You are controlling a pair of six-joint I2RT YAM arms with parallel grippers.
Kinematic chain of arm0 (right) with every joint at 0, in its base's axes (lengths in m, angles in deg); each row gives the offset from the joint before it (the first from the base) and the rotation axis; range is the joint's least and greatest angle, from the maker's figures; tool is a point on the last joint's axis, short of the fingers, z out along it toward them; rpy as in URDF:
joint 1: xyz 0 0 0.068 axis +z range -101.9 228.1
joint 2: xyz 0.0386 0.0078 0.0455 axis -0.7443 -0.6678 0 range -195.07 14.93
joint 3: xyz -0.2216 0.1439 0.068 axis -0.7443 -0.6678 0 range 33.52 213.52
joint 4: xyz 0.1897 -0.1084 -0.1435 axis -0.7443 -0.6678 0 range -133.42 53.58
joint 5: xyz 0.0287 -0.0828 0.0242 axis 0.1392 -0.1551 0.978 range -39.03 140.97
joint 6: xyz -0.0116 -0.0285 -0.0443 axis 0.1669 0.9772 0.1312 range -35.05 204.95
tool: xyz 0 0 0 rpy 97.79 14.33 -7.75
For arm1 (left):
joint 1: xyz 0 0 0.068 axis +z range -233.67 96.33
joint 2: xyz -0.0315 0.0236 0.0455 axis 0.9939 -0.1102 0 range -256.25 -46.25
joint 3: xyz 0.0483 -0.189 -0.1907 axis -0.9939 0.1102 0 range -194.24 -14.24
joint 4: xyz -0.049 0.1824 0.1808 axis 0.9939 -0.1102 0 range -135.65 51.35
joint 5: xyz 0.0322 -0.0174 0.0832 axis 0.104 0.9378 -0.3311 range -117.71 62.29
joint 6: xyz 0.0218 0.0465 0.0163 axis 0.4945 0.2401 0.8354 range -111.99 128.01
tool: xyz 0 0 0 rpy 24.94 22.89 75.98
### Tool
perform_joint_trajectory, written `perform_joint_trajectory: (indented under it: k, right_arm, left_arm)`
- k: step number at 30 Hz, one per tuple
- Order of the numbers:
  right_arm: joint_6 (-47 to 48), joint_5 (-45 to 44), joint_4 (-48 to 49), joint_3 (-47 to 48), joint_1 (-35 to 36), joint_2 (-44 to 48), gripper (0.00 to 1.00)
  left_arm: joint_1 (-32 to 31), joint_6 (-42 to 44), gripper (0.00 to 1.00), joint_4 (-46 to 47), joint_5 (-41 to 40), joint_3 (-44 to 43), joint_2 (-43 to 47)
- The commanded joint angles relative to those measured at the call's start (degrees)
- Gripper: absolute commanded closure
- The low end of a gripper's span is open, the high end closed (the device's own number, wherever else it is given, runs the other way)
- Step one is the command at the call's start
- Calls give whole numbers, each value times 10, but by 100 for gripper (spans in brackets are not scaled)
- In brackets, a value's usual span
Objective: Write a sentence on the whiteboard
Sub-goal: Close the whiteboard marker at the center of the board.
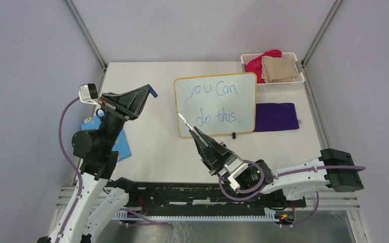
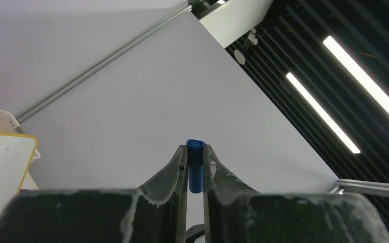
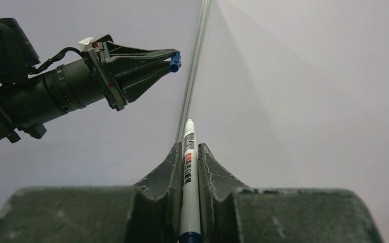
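Sentence [image 1: 220,117] looks finished on the whiteboard [image 1: 248,101], sitting far-centre. Our right gripper [image 3: 187,149] is clamped tight on the uncapped marker [image 3: 188,172], left gripper [image 2: 195,152] pinching what's probably its blue cap [image 2: 195,172]. We'd worry about recapping: slight misalignment and the tip jams, or the cap slips out.

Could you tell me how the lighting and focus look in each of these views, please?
Top external: soft, even light, no glare on the whiteboard, the sentence legible. Left wrist: ceiling strip lights blown out; the blue cap sharp in the left hand. Right wrist: print on the marker crisp, the wall dimmer on the left.
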Motion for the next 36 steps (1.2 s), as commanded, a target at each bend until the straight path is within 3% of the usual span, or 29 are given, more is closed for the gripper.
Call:
perform_joint_trajectory:
  k: [1, 12, 17, 36]
  right_arm:
    - [21, -29, 10, 11, 4, 32, 100]
    - [49, -93, -10, -62, 4, 119, 100]
    - [40, -101, -32, -69, 4, 141, 100]
    - [15, -45, -18, 52, 6, 23, 100]
  left_arm:
    - [-7, -47, 98, 16, -10, -23, -33]
    - [-103, -16, 98, 68, -42, -41, -112]
    - [-116, -14, 98, 70, -64, -38, -112]
    - [-122, 11, 98, 2, -78, -43, -76]
